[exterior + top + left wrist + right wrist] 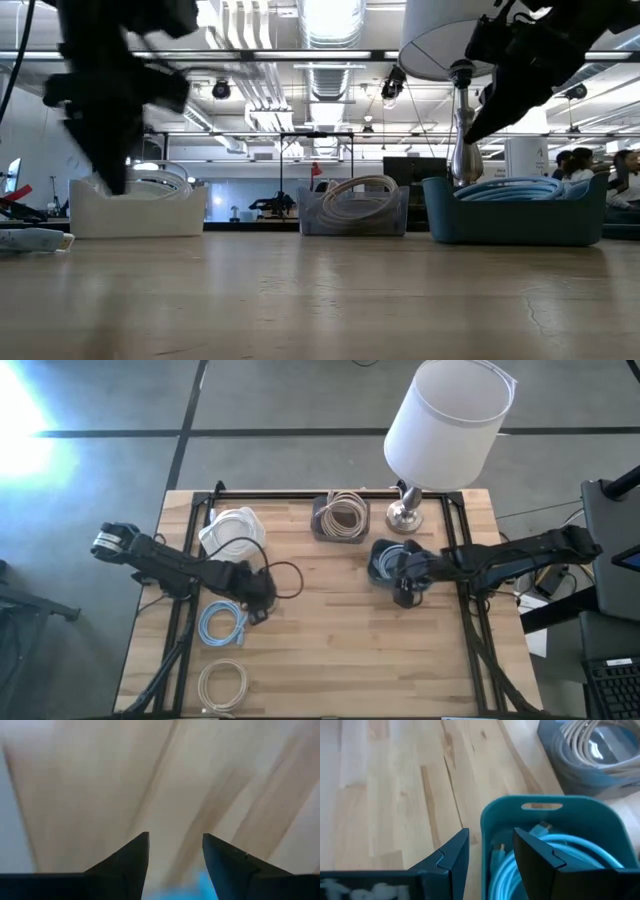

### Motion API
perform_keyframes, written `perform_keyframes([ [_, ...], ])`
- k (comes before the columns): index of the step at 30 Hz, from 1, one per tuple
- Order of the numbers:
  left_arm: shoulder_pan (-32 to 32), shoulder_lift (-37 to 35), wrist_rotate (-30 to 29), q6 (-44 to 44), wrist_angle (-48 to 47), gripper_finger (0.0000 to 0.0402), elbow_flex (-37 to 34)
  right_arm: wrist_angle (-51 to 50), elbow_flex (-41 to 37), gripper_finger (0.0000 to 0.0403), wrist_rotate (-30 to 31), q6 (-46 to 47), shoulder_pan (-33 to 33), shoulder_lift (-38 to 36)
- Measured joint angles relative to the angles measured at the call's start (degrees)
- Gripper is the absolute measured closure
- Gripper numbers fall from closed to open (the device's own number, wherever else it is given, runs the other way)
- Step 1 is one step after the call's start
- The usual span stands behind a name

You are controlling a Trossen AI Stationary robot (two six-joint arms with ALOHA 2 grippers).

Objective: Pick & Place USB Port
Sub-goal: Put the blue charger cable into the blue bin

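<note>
Three bins along counter [330, 650] rear: left bin [232, 532] holding coiled cable, middle bin [340, 518] holding coiled cable, right bin [392, 560] holding coiled cable [555, 850]. Lamp [445, 430] stands behind right bin, beside middle bin. Two loose cable coils front-left: one [222, 624] before left bin, another [222, 685] nearer front edge.

A coiled light-blue cable [222, 624] lies flat at the frame's lower left; a cream coil [221, 685] below it. More blue cable [555, 851] fills the teal bin [545, 817].
</note>
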Motion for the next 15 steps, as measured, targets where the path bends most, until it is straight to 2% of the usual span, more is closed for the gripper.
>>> perform_keyframes([
  [4,-1.03,0.0,7.43,-8.01,-12.61,0.0224,-0.02,0.4,0.08,0.0254,0.0,-0.21,0.0,-0.5],
  [7,-2.22,-0.02,11.29,-10.39,-17.47,0.0232,-0.52,0.43,0.1,0.0256,0.0,0.12,0.0,-0.45],
  [15,-4.31,0.37,10.68,-10.42,-16.49,0.0251,-7.38,0.41,0.14,0.0269,0.02,0.97,0.0,-0.45],
])
